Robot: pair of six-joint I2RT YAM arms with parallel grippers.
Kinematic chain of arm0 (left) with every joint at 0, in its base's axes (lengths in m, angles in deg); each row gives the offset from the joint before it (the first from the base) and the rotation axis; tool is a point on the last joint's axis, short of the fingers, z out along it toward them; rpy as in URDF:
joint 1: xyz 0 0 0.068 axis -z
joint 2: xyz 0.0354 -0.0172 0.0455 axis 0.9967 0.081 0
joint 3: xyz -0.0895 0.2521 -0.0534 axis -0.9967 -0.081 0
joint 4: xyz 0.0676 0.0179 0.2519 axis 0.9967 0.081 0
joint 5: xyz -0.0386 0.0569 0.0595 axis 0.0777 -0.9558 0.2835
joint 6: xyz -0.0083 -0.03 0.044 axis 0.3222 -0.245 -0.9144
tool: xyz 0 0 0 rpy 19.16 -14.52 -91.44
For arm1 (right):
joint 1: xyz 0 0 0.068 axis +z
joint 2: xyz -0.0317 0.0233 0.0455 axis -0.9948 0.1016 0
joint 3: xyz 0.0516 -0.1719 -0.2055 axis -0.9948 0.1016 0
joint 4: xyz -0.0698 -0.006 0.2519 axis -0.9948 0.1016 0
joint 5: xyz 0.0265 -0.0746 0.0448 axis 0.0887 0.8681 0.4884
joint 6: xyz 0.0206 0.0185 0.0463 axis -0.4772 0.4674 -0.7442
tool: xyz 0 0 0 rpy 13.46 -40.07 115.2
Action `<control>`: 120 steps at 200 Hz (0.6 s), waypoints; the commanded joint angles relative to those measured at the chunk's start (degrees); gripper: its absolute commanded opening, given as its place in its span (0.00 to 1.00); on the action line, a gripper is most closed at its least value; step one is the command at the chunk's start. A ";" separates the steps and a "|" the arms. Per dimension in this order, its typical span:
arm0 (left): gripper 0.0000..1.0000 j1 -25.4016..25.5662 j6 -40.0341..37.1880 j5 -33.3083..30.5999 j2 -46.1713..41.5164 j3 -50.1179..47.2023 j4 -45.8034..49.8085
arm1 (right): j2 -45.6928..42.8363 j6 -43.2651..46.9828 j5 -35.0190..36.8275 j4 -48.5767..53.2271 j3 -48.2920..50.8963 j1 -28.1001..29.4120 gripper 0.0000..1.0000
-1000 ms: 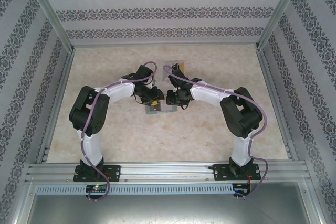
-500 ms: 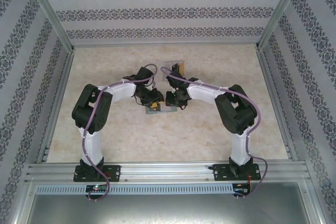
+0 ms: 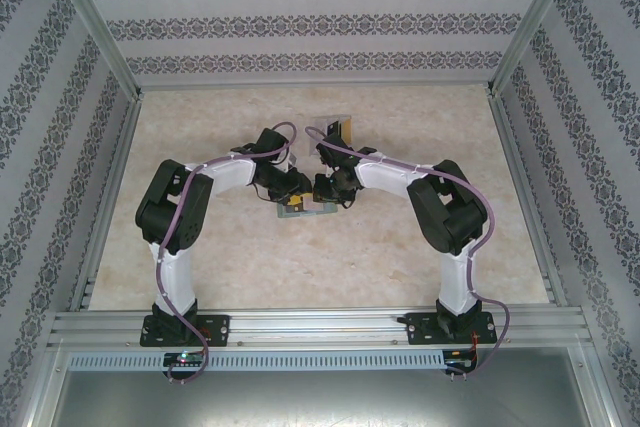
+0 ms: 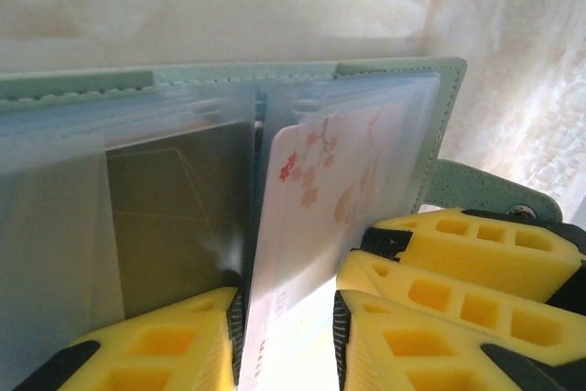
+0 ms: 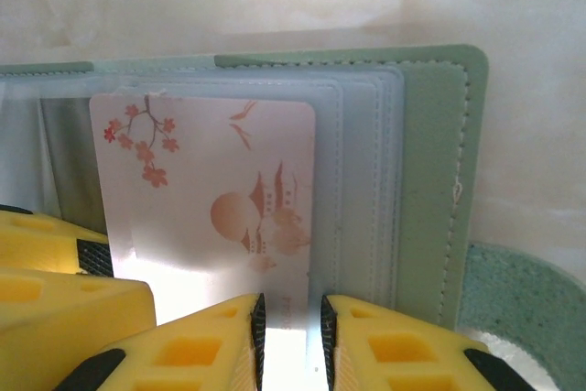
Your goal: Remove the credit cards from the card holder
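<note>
The card holder [image 3: 305, 210] lies open on the table between both grippers, its grey-green cover [image 4: 394, 70] framing clear sleeves. A white credit card [image 4: 320, 190] printed with pink blossoms stands partly in a sleeve. My left gripper [image 4: 288, 322] is nearly closed on its near edge, the left pad against it. In the right wrist view the same card [image 5: 211, 190] shows for the most part. My right gripper [image 5: 291, 313] stands part open over the card's right edge. A dark card [image 4: 174, 217] sits in the left sleeve.
The right gripper's yellow fingers [image 4: 476, 244] crowd close beside my left ones. A clear plastic tray [image 3: 335, 125] with black and orange contents stands just behind the grippers. Metal frame rails and patterned walls enclose the marble-look table [image 3: 400, 267].
The right arm's elbow has swung slightly left and the left arm has shifted a little. Both grippers stay at the card holder.
</note>
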 commanded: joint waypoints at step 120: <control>0.21 -0.88 -0.90 7.89 -5.39 -6.11 -10.90 | 3.69 2.44 4.51 4.32 -1.60 1.99 0.27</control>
